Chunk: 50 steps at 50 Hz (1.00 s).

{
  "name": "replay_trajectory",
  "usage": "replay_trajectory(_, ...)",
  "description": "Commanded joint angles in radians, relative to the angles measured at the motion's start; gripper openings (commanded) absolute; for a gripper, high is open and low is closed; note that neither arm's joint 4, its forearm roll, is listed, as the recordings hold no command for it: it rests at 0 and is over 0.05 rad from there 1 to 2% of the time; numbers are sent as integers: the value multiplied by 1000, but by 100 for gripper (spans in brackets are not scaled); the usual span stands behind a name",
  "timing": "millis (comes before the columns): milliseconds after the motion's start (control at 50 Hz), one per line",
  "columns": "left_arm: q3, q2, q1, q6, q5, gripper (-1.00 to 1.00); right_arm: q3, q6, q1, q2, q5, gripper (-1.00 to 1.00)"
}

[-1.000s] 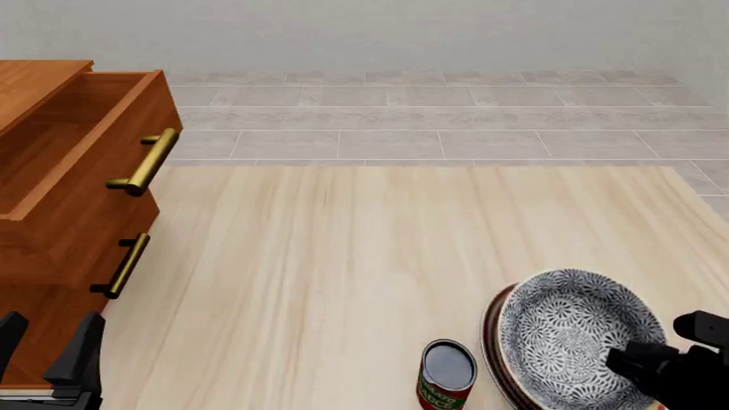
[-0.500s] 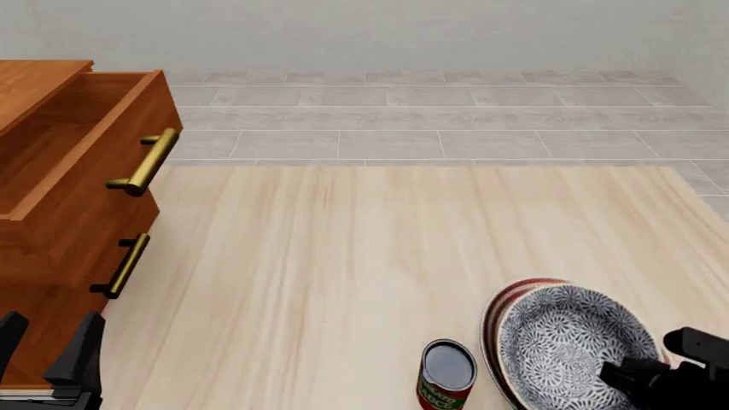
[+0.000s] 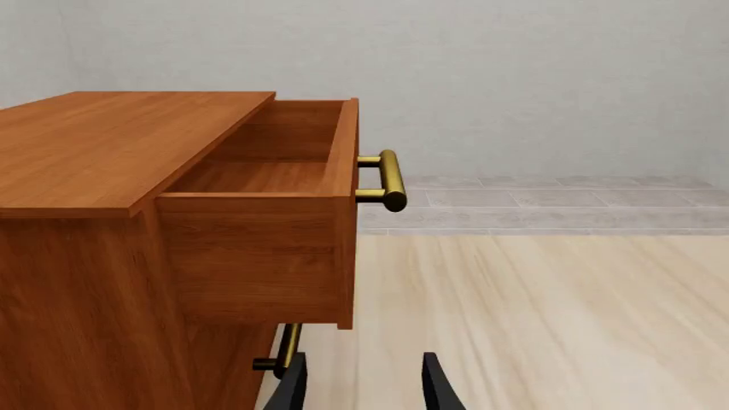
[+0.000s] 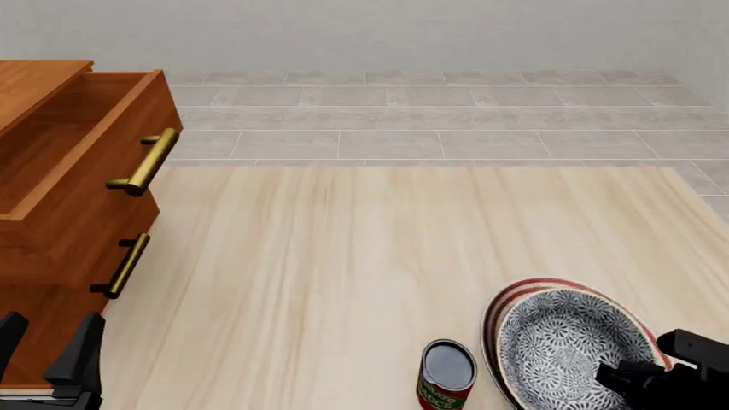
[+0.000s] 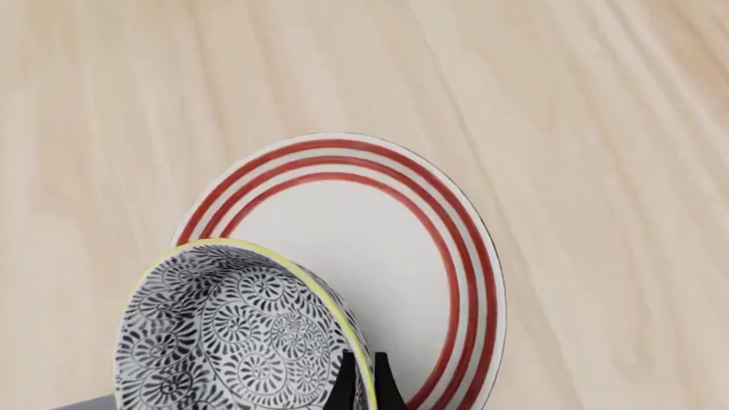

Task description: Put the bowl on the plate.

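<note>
The right pincer (image 5: 360, 380), mostly cut off, pinches the bowl (image 5: 228, 342) rim over the plate (image 5: 376, 248); left pincer (image 3: 362, 384) gapes.

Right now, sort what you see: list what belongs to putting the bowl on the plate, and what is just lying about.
Belongs to the job:
bowl, gripped at its rim by the right gripper
plate, under the bowl

Just lying about:
can with a red label, beside the plate
wooden cabinet with its top drawer open
left gripper, open and holding nothing
</note>
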<state>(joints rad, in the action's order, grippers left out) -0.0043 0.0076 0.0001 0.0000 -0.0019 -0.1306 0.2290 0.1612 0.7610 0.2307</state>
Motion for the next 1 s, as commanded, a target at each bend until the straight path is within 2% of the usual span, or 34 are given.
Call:
replay_trajectory(20, 0, 0, 0, 0, 0, 100, -2, 4, 3, 28, -30, -100)
replay_trajectory(60, 0, 0, 0, 0, 0, 100, -5, 1, 6, 37, -35, -100)
replay_trajectory(80, 0, 0, 0, 0, 0, 100, -8, -1, 7, 41, -37, 100)
replay_trajectory(380, 0, 0, 0, 0, 0, 100, -23, -11, 10, 40, -29, 100)
replay_trajectory(700, 0, 0, 0, 0, 0, 100, -98, -49, 47, -35, 84, 100)
replay_trajectory(1000, 0, 0, 0, 0, 0, 100, -196, -79, 40, -67, 171, 100)
